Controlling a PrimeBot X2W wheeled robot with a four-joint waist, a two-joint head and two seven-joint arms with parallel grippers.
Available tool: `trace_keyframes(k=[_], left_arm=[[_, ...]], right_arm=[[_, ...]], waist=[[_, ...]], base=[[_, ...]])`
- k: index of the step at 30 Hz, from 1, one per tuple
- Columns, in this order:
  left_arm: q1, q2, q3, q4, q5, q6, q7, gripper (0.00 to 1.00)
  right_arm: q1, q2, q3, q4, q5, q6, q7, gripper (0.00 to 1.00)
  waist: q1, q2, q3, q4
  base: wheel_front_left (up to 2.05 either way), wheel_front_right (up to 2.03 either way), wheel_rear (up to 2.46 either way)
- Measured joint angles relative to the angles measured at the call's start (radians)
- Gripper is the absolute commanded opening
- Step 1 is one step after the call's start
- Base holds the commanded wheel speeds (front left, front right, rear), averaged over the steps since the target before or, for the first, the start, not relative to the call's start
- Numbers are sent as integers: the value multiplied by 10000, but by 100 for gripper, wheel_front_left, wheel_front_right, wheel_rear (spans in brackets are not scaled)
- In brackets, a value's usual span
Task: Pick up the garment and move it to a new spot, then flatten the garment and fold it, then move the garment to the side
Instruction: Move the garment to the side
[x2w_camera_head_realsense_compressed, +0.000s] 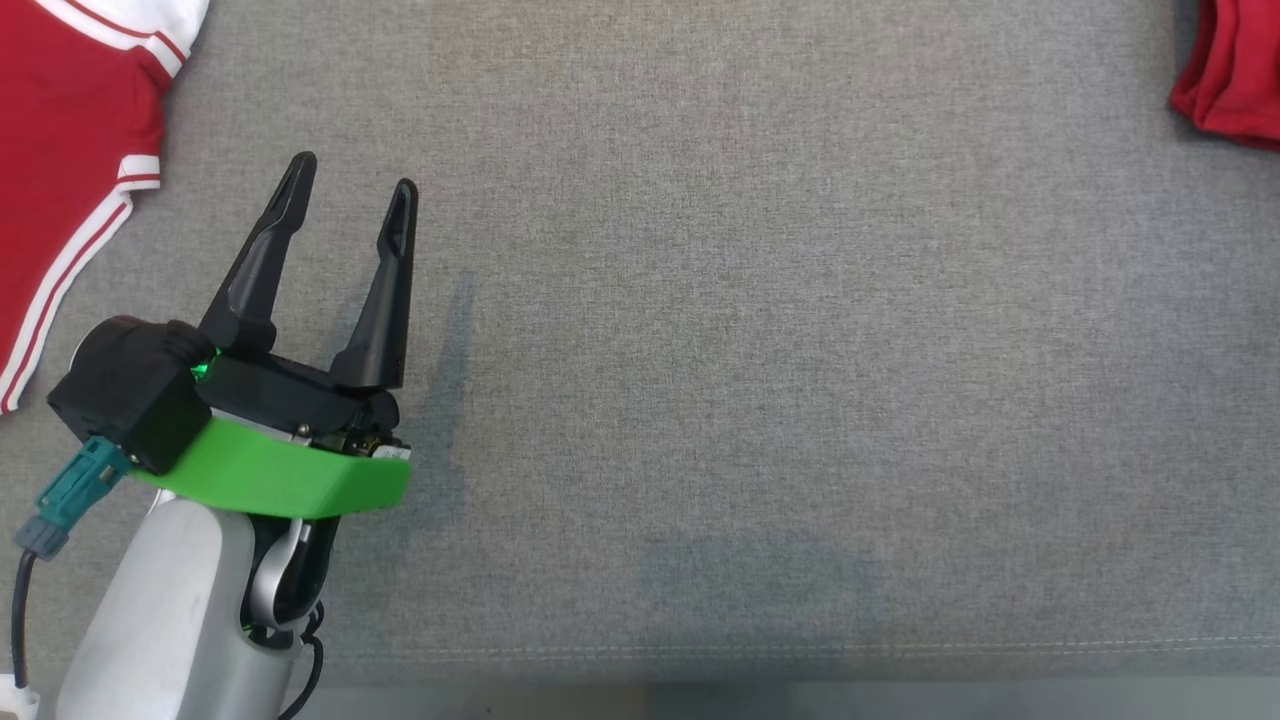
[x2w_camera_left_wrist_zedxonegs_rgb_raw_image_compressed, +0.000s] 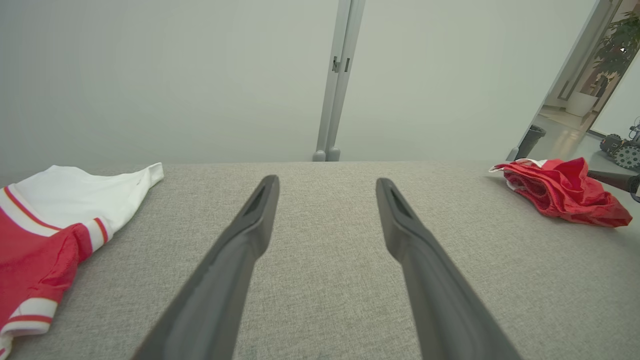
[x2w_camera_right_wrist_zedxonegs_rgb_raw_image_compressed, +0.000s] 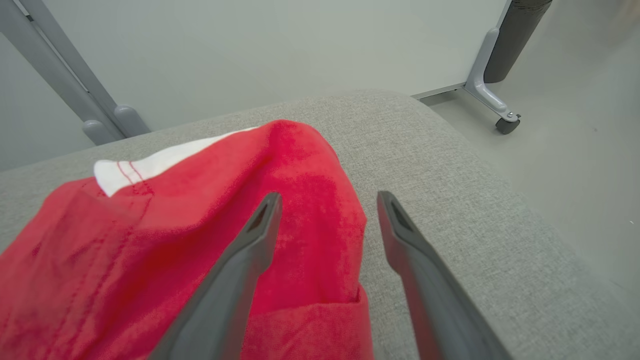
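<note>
red garment (x2w_camera_right_wrist_zedxonegs_rgb_raw_image_compressed: 150, 250) lies bunched at the right edge of the grey cushion (x2w_camera_head_realsense_compressed: 760, 350), beneath the right gripper (x2w_camera_right_wrist_zedxonegs_rgb_raw_image_compressed: 328, 196) — jaws spread, holding nothing. left gripper (x2w_camera_head_realsense_compressed: 352, 172) spread too. likely soft, light, limp — pinch a hem.

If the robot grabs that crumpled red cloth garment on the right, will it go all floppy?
Probably floppy: the crumpled red cloth garment lies in soft folds and humps. It likely weighs little, being thin fabric. It shouldn't roll, though it may drag on the rough grey fabric surface.
</note>
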Motion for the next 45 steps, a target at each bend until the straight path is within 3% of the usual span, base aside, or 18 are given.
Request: trace_keyframes(k=[5, 24, 36, 45], left_arm=[[3, -56, 8, 159, 0, -79, -2, 100], [639, -360, 391, 1156, 0, -84, -15, 100], [1755, -589, 755, 1935, 0, 98, -15, 100], [2394, -652, 1045, 1923, 146, 345, -15, 100]], right_arm=[[89, 42, -268, -65, -35, -251, -46, 100], [1259, 828, -1304, -3172, -1356, -10, -71, 100], [3803, 1664, -1452, -4650, -1919, 305, -71, 100], [5485, 2483, -1442, -5737, -1958, 305, -71, 100]], waist=[[0, 0, -272, -25], [-1, 0, -2217, -403], [-1, 0, -3989, -640], [-1, 0, -4820, -680]], base=[[0, 0, 0], [0, 0, 0], [0, 0, 0], [0, 0, 0]])
